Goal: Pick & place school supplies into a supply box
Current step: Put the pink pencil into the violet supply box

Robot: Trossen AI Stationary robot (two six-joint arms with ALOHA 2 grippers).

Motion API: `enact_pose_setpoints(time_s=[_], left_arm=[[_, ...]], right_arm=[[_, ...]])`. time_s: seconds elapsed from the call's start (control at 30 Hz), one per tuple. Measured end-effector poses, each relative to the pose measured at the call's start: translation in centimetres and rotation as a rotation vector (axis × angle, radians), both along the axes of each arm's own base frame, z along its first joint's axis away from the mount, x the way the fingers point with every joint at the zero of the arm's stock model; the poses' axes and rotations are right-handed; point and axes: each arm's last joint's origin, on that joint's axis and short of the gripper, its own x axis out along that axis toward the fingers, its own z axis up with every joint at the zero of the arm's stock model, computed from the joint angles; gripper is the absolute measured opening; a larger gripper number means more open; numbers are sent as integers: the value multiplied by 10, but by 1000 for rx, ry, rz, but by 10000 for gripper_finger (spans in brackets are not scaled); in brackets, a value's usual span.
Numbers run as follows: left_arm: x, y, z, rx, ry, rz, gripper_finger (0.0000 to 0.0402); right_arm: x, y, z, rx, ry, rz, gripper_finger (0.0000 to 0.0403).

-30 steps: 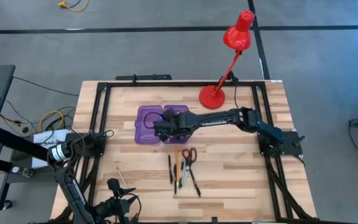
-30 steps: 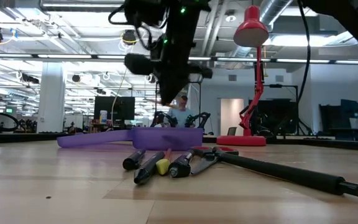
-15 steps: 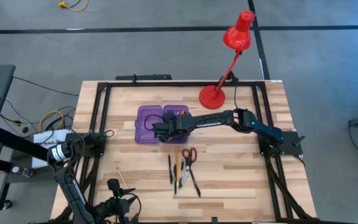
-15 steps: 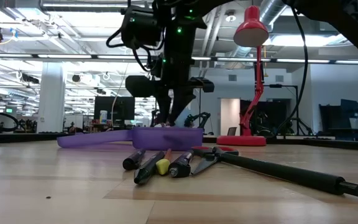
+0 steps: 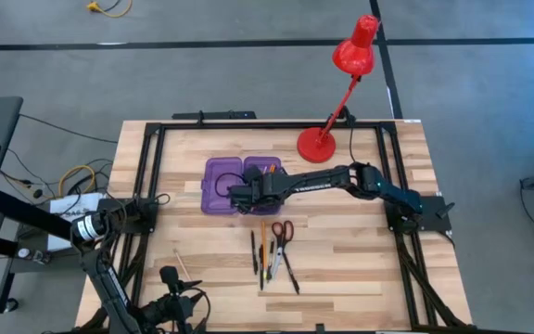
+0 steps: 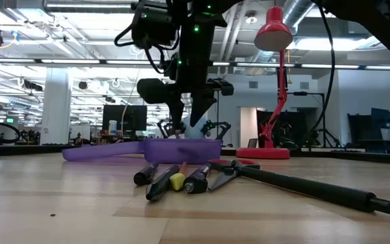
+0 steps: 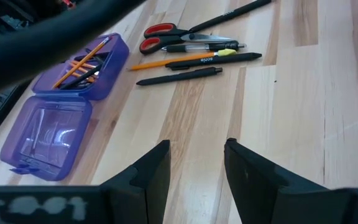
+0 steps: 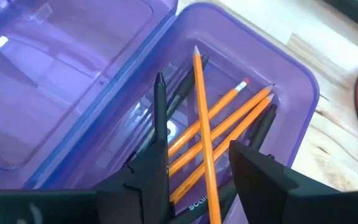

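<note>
The right hand (image 5: 242, 197) hangs over the open purple pencil case (image 5: 219, 185) at the centre of the high view, its fingers spread wide and holding nothing. Below it, orange pencils (image 8: 211, 134) and dark pens (image 8: 161, 118) lie crossed in the case's right half. On the bench (image 5: 360, 260), lower centre, more pens (image 5: 254, 252), one pencil (image 5: 262, 242) and red-handled scissors (image 5: 283, 231) lie together. The left hand (image 7: 196, 163) waits at the lower left, fingers apart and empty. A red lamp (image 5: 320, 144) stands upper right.
</note>
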Motion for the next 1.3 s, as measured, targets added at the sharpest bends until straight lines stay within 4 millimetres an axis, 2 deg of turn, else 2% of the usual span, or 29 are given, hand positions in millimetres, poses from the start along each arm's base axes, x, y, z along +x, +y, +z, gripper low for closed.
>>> enact_pose_setpoints(time_s=[0.23,0.4,0.57,0.73,0.9,1.07,1.2,1.3], left_arm=[[0,0,0,-30,-7,23,139],[-5,4,-2,-80,93,114,139],[-16,7,1,-144,40,245,139],[-25,9,2,-278,-47,450,139],[-20,10,-2,-366,21,605,139],[-9,12,-3,-391,23,634,139],[-7,15,-4,-343,27,576,139],[-9,16,-6,-285,145,536,139]], right_arm=[[-1,0,-1,28,21,18,155],[-5,21,15,-20,38,125,141],[-16,57,41,-168,36,240,133],[-33,97,66,-301,10,323,133],[-59,142,82,-453,28,403,133],[-97,190,84,-609,56,463,133],[-128,221,85,-663,-11,468,131],[-144,245,84,-692,-27,548,129]])
